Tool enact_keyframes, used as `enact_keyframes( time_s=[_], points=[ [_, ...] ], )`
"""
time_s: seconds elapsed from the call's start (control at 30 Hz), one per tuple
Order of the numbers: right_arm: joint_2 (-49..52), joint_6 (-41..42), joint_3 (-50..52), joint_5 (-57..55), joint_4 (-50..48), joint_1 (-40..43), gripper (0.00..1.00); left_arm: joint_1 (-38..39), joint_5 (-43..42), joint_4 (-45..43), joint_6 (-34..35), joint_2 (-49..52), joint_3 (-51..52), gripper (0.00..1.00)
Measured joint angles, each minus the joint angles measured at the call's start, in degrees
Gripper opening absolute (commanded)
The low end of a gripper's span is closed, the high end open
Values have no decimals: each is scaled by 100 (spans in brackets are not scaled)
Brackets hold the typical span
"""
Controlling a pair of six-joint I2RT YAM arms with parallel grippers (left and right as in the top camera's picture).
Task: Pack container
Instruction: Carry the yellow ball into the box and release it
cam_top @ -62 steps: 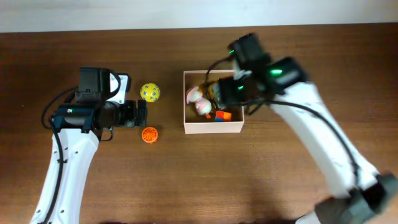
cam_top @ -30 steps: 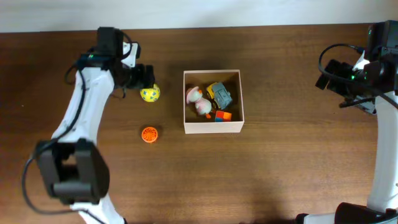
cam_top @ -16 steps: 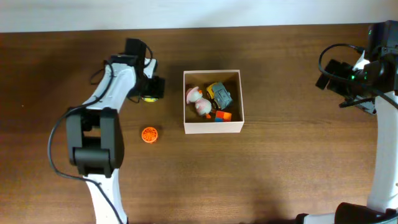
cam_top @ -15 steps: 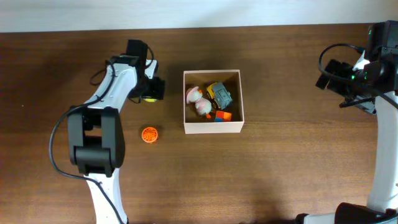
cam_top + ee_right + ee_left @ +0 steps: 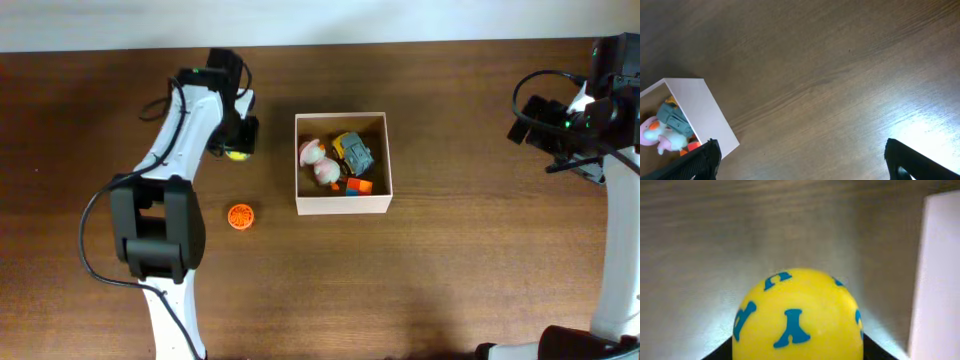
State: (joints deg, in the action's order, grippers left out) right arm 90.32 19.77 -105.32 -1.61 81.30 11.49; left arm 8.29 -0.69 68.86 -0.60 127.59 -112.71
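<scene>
Your left gripper [image 5: 238, 145] has crept up-table over the glossy yellow ball [image 5: 797, 315] with blue letters; it grips the ball. Your square, thin white-walled container [image 5: 340, 206] sits mid-table just right of it, holding a plush toy [image 5: 318, 160]. An orange ball [image 5: 240, 216] lies nearby; your right gripper [image 5: 802, 160] gapes, well apart.

Left gripper [image 5: 240, 140] points steeply downward, arm [image 5: 185, 112] extended; right fingers [image 5: 702, 160] spread wide apart.
</scene>
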Motion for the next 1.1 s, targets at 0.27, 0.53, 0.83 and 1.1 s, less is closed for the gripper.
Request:
enact_keyframes(
  time_s=[0.27,0.53,0.83,1.1],
  points=[
    [0,-2,0,0,0,0,99,492,-269,1150,151,-951,-920,23],
    [0,-2,0,0,-2,0,99,1707,-531,1064,592,-1193,-1005,35],
    [0,-4,0,0,-2,0,99,2369,-527,743,1032,-262,-669,35],
    [0,0,0,0,-2,0,99,2531,-503,708,1073,341,-564,82]
  ],
)
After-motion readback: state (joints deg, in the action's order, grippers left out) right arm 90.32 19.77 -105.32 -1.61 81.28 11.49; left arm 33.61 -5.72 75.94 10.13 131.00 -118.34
